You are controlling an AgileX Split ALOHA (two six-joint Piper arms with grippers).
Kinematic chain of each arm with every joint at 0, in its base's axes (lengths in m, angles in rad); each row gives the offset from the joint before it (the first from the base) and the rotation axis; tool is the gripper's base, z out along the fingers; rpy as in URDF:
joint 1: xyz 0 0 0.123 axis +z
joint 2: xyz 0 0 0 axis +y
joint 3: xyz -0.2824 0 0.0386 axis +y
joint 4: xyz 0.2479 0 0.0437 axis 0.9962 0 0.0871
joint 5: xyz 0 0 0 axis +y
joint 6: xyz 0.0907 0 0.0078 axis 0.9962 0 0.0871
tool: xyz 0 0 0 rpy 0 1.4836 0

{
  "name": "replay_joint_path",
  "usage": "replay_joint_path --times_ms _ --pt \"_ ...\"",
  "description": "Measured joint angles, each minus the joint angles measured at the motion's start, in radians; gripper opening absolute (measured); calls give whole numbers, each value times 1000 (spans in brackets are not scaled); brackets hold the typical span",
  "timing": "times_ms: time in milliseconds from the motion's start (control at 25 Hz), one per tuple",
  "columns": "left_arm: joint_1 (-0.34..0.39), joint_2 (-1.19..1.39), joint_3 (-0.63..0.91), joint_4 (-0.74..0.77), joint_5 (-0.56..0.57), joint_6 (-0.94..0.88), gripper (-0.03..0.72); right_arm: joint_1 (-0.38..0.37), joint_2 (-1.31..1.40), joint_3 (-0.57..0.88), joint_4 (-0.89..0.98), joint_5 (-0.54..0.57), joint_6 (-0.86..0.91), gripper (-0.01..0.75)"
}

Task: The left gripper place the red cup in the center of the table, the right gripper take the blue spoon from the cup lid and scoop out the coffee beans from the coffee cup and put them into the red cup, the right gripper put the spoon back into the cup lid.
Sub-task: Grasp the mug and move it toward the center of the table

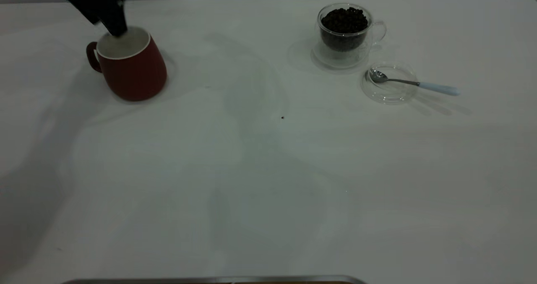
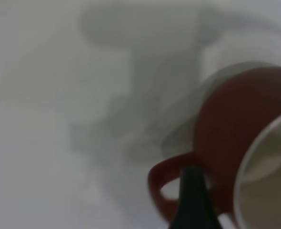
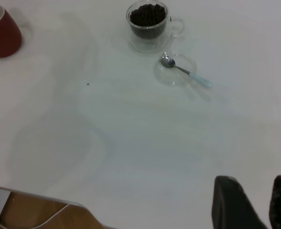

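The left gripper (image 1: 115,26), a black arm end, reaches down at the far rim of the rounded dark-red ceramic mug, the red cup (image 1: 131,68), with 1 black finger (image 2: 194,200) showing by the mug's red loop handle in the left wrist view. Its fingers are spread, not pinching the rim. The red cup stands upright on the table, white inside, its handle turned away from the glass cup.

The right gripper (image 3: 257,202) hangs high over the near part of the table, well apart from the red cup and holding nothing; 2 dark fingers show with a gap of white tabletop between them, so they are spread.

Well apart from the red cup, across the far side of the table, stands the clear double-walled glass coffee cup (image 1: 345,36) on its wide clear base, filled with a heap of small dark coffee beans (image 1: 344,20). Just beside it, on the side away from the red cup and nearer the camera, lies the small round clear glass cup lid (image 1: 390,84). The blue spoon (image 1: 413,83) lies across it, its shiny metal bowl inside the lid and its pale blue handle jutting over the rim, away from the red cup.

The large plain white table (image 1: 268,183) fills the view, crossed by soft grey shadows. 1 tiny dark speck (image 1: 282,117) lies between the red cup and the lid. A pale wall runs behind the far edge.
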Motion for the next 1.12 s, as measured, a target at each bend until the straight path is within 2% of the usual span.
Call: replay_joint_path --times_ms 200,320,560,640,920,1120 --pt "-6 55 0 -1 -43 2 572 0 0 0 0 0 0 242" --pt "-6 62 0 -1 -55 3 499 0 0 0 0 0 1 242" --pt "-6 62 -1 5 -74 37 177 0 0 0 0 0 1 242" --pt "-6 62 -2 7 -74 48 101 0 0 0 0 0 1 242" --pt "-49 73 -98 17 -2 53 93 0 0 0 -1 0 3 242" --pt "-170 78 -194 23 55 50 93 0 0 0 -1 0 3 242"
